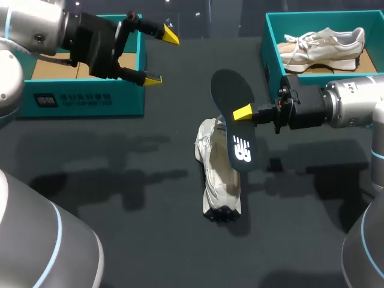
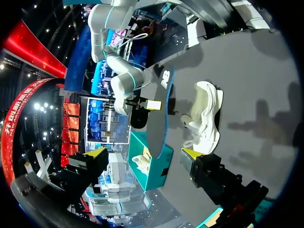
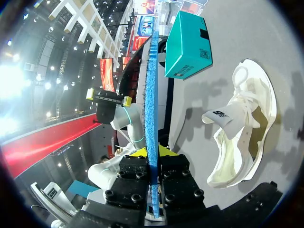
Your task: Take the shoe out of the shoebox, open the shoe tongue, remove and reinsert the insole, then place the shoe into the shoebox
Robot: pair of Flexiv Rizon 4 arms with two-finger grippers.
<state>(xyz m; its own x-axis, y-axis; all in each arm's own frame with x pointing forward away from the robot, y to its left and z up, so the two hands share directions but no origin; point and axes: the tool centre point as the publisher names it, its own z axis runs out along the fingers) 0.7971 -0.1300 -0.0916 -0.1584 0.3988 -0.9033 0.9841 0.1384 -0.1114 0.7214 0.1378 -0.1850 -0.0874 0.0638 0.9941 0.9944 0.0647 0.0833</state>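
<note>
1. Nearest you, the shoe (image 1: pixel 219 174) lies in the middle of the tabletop (image 1: pixel 120 180). It runs lengthwise from the near edge toward the far edge, pale, with dark tread at its near end. In the right wrist view its tongue (image 3: pixel 219 116) is folded out of the opening.
2. Just beyond and above the shoe is the insole (image 1: pixel 235 120), dark on one face and blue on the other. It is held in the air, off the tabletop. You cannot tell whether its lower end touches the shoe.
3. Your right arm (image 1: pixel 348 105) comes in from the right edge. The right jaws are drawn close and pinch the insole, one finger on each face, so it stands edge-on between them.
4. Farther back, your left arm (image 1: pixel 36 27) comes in from the far left corner. The left jaws are spread wide with nothing between them, hanging in the air by the right side of the left shoebox (image 1: pixel 90 99).
5. At the far right corner sits the right shoebox (image 1: pixel 273 51), with a second shoe (image 1: pixel 324 45) lying inside it.
</note>
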